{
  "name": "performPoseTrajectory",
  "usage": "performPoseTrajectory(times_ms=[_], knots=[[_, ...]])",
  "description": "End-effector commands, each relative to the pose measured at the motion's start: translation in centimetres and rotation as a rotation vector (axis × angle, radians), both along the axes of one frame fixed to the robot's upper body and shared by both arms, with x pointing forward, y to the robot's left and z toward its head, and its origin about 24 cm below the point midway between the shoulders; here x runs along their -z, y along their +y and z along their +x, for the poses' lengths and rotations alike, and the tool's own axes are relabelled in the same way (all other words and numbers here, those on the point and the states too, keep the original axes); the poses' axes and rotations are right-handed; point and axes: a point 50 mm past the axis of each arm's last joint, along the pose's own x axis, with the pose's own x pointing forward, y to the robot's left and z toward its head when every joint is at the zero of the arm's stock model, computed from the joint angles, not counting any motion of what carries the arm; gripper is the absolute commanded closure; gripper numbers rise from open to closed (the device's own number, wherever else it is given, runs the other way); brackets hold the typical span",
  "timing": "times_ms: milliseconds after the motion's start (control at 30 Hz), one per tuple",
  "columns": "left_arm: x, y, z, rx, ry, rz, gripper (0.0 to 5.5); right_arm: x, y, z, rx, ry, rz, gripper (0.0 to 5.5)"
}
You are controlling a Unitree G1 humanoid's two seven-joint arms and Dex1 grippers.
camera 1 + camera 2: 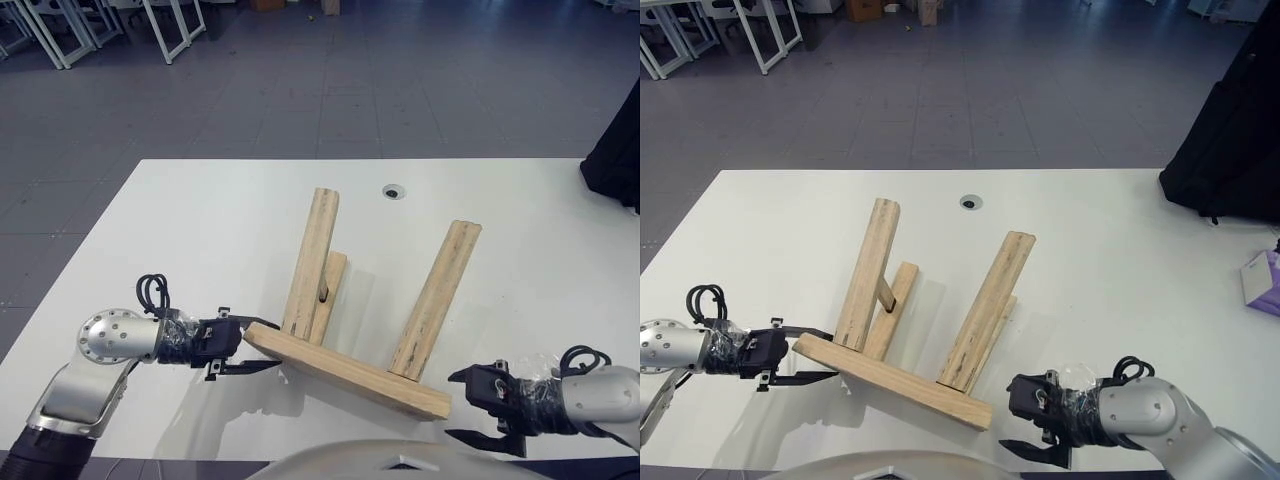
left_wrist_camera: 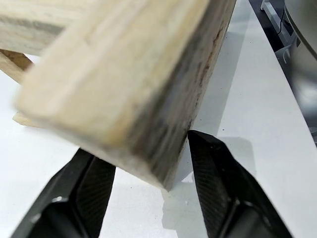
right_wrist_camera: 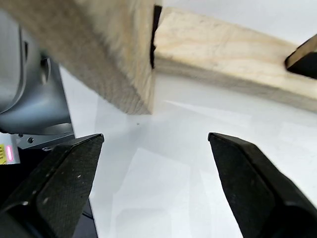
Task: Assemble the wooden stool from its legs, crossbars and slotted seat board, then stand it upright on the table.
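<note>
Left fingers (image 2: pixel 223 198) close around seat board (image 1: pixel 345 372) edge; right fingers (image 3: pixel 54 183) spread nearby.

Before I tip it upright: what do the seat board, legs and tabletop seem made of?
The seat board and legs: pale, raw-looking wood with visible grain and dark scuffs. The table: smooth white top with a soft sheen, probably laminate; core unknown.

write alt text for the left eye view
A wooden stool lies tilted on a white table, seat board nearest, legs slanting up and away. The left pincer is at the board's left end; the right pincer hangs open just off its right end.
</note>
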Motion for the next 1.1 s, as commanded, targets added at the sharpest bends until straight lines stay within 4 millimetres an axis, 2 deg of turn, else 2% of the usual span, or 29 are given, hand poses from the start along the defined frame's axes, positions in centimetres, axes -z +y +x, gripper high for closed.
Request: performPoseTrajectory(times_ms=[33,133,200,367,500,633,767,1000,1100], knots=[[-0.2,-0.2,0.0,-0.005,-0.005,0.001,3.61,-1.1,0.6,1.0,-0.012,-0.021,0.054,1.59],[-0.3,-0.2,0.0,-0.034,-0.012,-0.013,3.94,-2.2,1.0,1.3,-0.042,-0.012,0.110,1.59],[-0.4,-0.3,0.0,-0.032,-0.015,-0.018,4.10,-2.6,1.4,2.2,0.006,-0.089,0.159,1.59],[-0.3,-0.3,0.4,-0.011,-0.028,-0.009,4.18,-1.5,1.4,4.5,0.089,-0.182,0.157,1.59],[-0.1,-0.5,0.8,0.023,-0.031,0.002,4.18,-0.6,1.4,6.2,0.068,-0.213,0.145,1.59],[-0.2,-0.6,1.3,0.051,-0.035,0.009,4.18,-0.7,1.3,8.2,0.002,-0.272,0.139,1.59],[-0.4,-0.8,2.0,0.056,-0.057,0.008,4.18,-0.8,1.7,7.8,-0.071,-0.196,0.196,2.37],[-0.4,-1.0,2.3,0.055,-0.054,-0.006,4.18,-0.8,1.2,8.1,-0.074,-0.168,0.222,3.57],[-1.2,-1.4,2.7,-0.016,0.031,-0.110,4.18,-1.7,0.9,7.9,-0.090,-0.085,0.270,3.94]])
